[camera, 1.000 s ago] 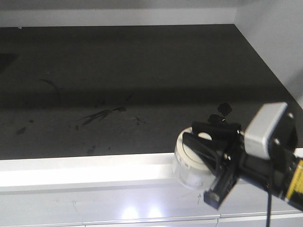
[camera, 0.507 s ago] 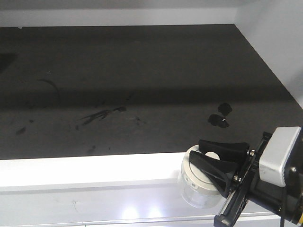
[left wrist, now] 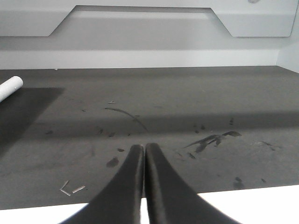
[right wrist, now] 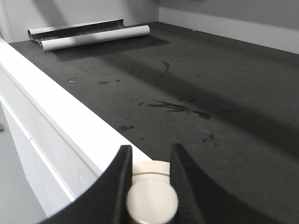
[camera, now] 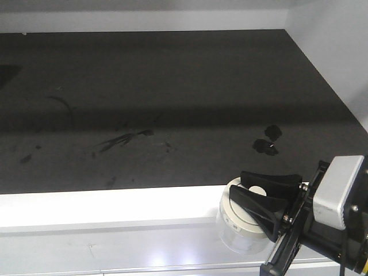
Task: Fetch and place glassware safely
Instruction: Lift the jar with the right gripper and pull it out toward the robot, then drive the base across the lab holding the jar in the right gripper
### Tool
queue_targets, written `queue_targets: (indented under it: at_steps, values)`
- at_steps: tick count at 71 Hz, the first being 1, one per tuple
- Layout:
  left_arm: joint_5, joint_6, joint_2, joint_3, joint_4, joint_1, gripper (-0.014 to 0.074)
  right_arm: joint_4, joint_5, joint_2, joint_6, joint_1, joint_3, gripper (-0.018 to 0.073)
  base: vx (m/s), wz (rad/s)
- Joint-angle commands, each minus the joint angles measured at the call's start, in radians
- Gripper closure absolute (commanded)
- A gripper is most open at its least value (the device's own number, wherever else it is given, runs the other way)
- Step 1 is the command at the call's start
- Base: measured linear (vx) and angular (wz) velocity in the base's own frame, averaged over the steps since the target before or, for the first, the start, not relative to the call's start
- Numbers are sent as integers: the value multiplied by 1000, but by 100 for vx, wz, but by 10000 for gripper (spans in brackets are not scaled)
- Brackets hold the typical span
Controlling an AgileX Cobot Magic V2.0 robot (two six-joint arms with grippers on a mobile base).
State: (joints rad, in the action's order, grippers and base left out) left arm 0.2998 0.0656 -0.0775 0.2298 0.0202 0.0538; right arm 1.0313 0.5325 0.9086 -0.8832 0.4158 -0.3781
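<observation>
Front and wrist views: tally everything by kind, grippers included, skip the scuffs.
glass jar (cream lid): 1
rolled sheet: 1
grippers: 2, the left gripper shut and empty, the right gripper shut on the jar at its lid knob
Total: 4

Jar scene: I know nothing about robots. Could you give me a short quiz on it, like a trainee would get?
1. True or false: the left gripper holds the jar.
2. The right gripper holds the jar at: A) the counter's front edge, B) its back wall, C) its middle.
3. What colour is the lid?

Key: 1 false, it is shut on nothing. 2 A. 3 cream-white.
</observation>
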Motion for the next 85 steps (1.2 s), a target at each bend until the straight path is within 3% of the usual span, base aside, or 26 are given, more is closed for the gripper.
queue_targets:
  at_steps: [1,44,85]
  values:
    - [-70,7,-13,27,8,4,603,-32,64,-15,4,-5,-31,560,0,0]
    - [-70,7,-13,27,8,4,603,-32,64,-13,4,-5,-31,560,-3,14]
    - [-70,7,-13,27,8,4,603,-32,64,-14,3,-5,-31,560,-9,73]
